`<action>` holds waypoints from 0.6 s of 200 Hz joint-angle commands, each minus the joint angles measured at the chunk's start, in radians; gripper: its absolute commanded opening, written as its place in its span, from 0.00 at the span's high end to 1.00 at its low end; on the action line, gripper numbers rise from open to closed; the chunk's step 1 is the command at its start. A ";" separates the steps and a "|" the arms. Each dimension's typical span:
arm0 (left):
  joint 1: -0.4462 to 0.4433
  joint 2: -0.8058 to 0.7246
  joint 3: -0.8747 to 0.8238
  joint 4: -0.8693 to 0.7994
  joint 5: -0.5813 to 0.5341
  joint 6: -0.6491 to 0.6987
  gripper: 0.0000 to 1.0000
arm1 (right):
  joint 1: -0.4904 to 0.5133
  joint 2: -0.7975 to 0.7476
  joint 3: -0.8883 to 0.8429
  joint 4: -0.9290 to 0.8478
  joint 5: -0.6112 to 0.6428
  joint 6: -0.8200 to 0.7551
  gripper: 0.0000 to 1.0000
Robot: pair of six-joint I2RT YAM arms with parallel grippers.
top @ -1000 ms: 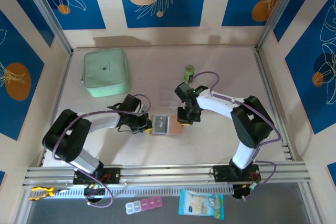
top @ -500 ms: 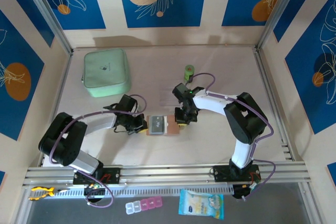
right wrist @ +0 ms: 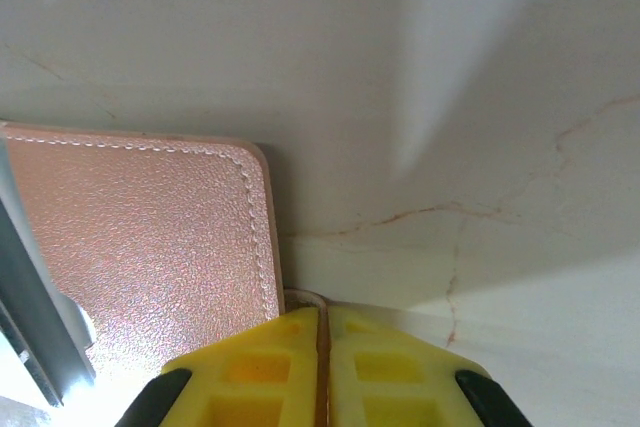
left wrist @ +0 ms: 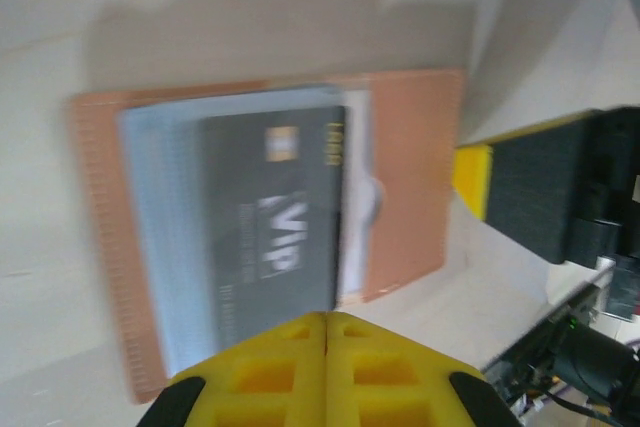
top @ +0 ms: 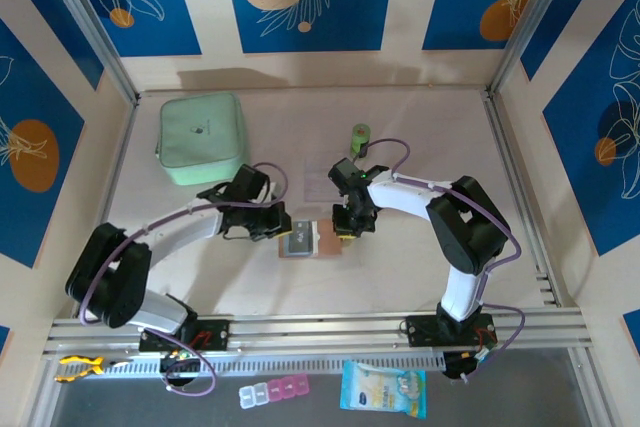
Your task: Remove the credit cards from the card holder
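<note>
Leftward the holder (left wrist: 410,167) has slid slightly, between the arms. The left gripper (left wrist: 325,319), pressed together, is empty, above the cards in it. The right gripper (right wrist: 323,311), closed, clamps the holder's right edge. No card is free yet.

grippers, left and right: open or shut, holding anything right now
left gripper: shut, tips at the edge of the credit card, no grip visible
right gripper: shut, tips at the corner of the card holder, no grip visible
</note>
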State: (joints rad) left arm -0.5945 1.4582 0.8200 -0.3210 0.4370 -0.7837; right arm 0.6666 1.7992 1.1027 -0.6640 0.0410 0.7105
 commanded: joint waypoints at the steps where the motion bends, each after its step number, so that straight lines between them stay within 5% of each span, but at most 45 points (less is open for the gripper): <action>1: -0.065 0.064 0.052 0.016 0.002 -0.024 0.98 | 0.007 -0.012 0.002 0.007 -0.034 -0.005 0.90; 61: -0.174 0.229 0.168 0.025 -0.016 -0.019 1.00 | 0.006 -0.025 -0.002 0.006 -0.032 -0.005 0.89; 120: -0.185 0.310 0.198 -0.041 -0.072 0.014 1.00 | 0.005 -0.066 -0.012 -0.017 -0.016 -0.003 0.86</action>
State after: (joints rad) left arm -0.7708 1.7382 0.9848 -0.3092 0.4030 -0.8005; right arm 0.6674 1.7882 1.1007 -0.6586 0.0368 0.7109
